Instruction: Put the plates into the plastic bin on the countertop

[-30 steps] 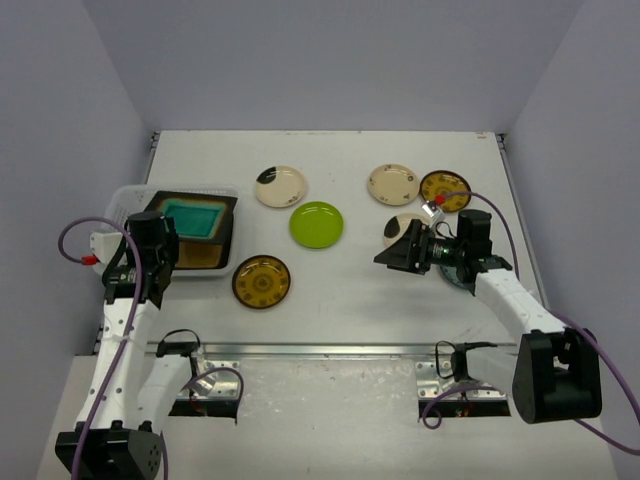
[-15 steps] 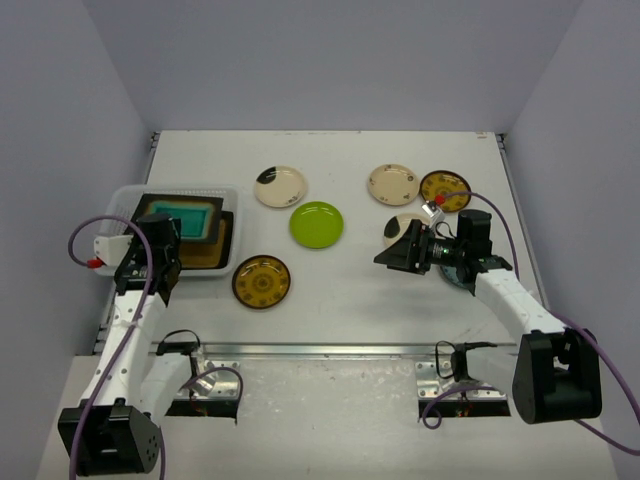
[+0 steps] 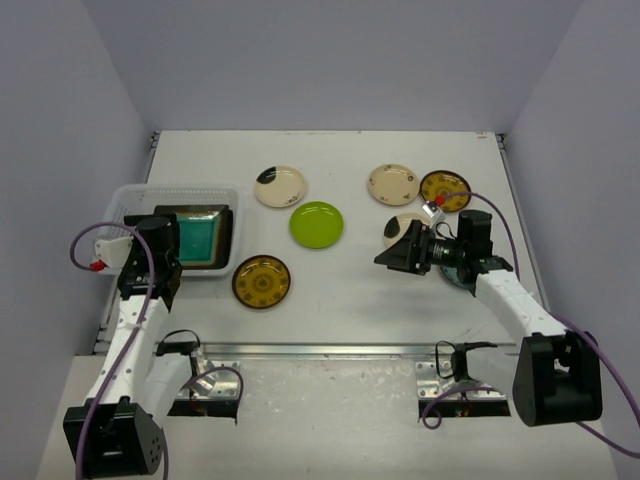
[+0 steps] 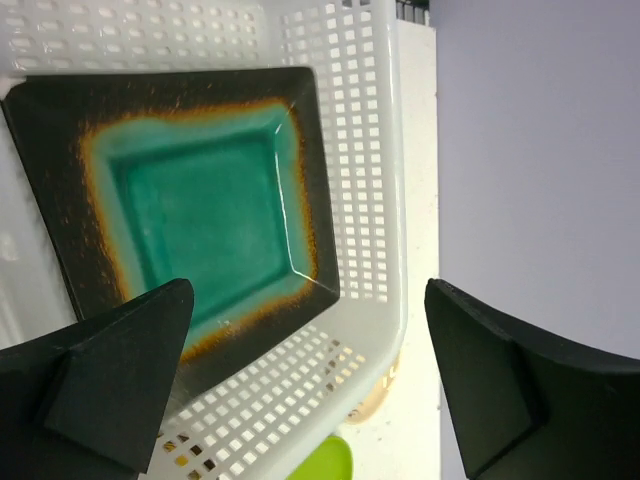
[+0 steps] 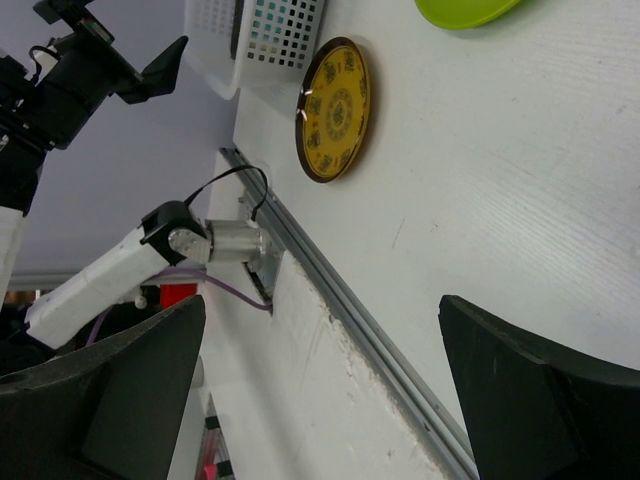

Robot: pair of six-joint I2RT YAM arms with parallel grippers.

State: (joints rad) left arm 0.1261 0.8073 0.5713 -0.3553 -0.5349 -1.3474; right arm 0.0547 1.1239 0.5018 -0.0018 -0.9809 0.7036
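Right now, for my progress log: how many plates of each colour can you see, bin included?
Teal square plate, in the plastic bin: 1
Cream round plates with a dark patch: 2
Cream round plate without the patch: 1
Brown-yellow patterned round plates: 2
Lime-green round plate: 1
Blue round plate, partly under the right arm: 1
Total: 8 in view; anything under the teal one is hidden.

left gripper point(image 4: 308, 295): jaws spread wide, arm extended forward | right gripper point(image 3: 388, 256): jaws spread wide, pointing left

Overhead, wrist close-ups; plastic bin point(image 4: 360, 180) shared
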